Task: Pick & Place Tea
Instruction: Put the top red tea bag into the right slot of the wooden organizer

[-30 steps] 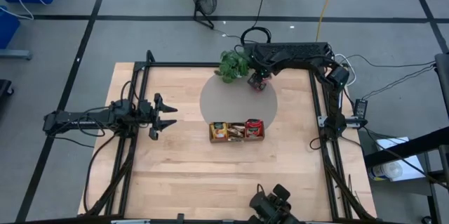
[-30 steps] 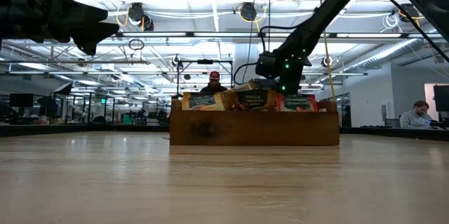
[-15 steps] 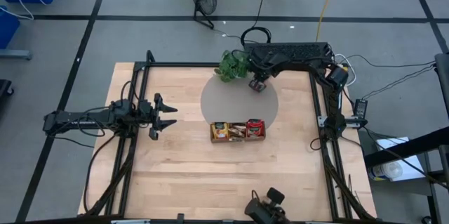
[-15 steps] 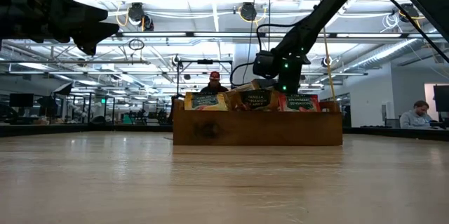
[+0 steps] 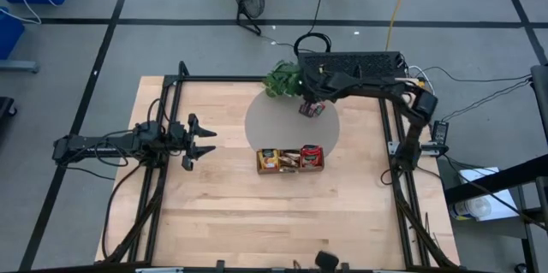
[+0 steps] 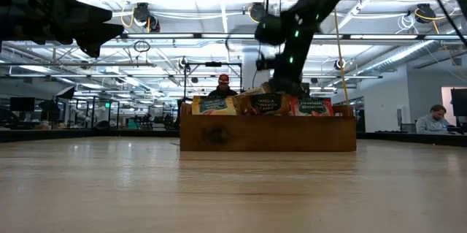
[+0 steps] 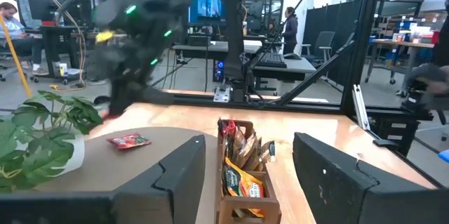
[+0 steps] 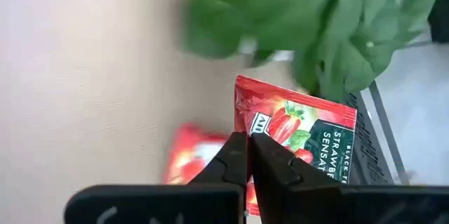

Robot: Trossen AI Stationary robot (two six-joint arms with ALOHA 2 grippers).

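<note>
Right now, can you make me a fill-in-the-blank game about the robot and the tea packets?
1. The right gripper is pinching a ____ tea packet.
2. Another red packet lies on the round grey mat, near the ____ plant.
3. The wooden tray holds more packets standing in a ____.
4. The left gripper waits with its fingers ____.

Missing words: red; green; row; open

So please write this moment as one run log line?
right end effector: shut on red tea packet, near plant | second red packet: on grey mat | left end effector: open, waiting at table's left
</note>
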